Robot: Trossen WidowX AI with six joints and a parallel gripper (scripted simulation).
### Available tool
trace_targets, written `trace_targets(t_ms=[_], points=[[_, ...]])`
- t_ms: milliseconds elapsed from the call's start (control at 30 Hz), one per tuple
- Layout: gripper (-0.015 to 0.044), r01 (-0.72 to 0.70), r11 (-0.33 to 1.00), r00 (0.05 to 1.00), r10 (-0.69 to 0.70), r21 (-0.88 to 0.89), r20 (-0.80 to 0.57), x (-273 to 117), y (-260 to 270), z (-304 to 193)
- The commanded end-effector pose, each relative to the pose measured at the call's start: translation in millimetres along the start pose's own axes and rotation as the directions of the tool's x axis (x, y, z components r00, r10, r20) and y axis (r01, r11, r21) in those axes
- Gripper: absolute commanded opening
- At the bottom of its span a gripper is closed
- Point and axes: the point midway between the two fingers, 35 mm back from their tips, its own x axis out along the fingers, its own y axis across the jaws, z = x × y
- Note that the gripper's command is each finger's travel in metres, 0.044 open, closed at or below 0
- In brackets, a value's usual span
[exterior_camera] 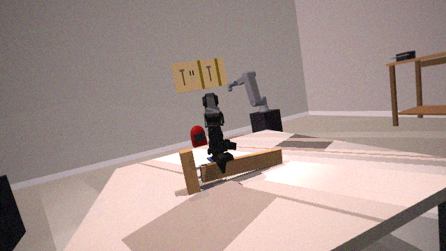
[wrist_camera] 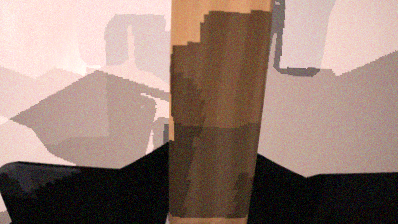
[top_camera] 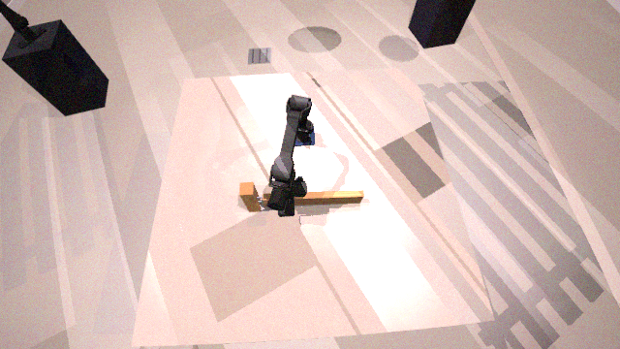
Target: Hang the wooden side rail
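The wooden side rail (top_camera: pixel 334 198) (exterior_camera: pixel 259 162) (wrist_camera: pixel 220 90) stands on edge, its near end close beside the headboard post (top_camera: pixel 247 190) (exterior_camera: pixel 189 172). A narrow gap with small bits of metal shows between them. Whether the hooks touch the pins inside the slot cannot be told. In the exterior view the rail's near end is a little above the table, and its far end is at or very near the table top. My gripper (top_camera: pixel 287 209) (exterior_camera: pixel 223 167) (wrist_camera: pixel 203 147) points down and is shut on the rail near its hook end, with a finger on each side. The post is upright.
The table (top_camera: pixel 194 301) (exterior_camera: pixel 97 223) carries the post, the rail and my arm's blue base (top_camera: pixel 310 140). Patchy shadows cross the table top. Black pedestals (top_camera: pixel 58 73) (top_camera: pixel 438 21), a red helmet-shaped object (exterior_camera: pixel 198 136) and another robot arm (exterior_camera: pixel 252 88) stand beyond it.
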Motion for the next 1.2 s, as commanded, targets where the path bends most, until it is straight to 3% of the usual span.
trace_targets(t_ms=[0,1167], points=[[0.0,0.005,1.0,1.0,-0.005,-0.002,-0.003,-0.3,-0.3,-1.3],[0.0,0.005,1.0,1.0,-0.005,-0.002,-0.003,-2.7,-1.7,-4.3]])
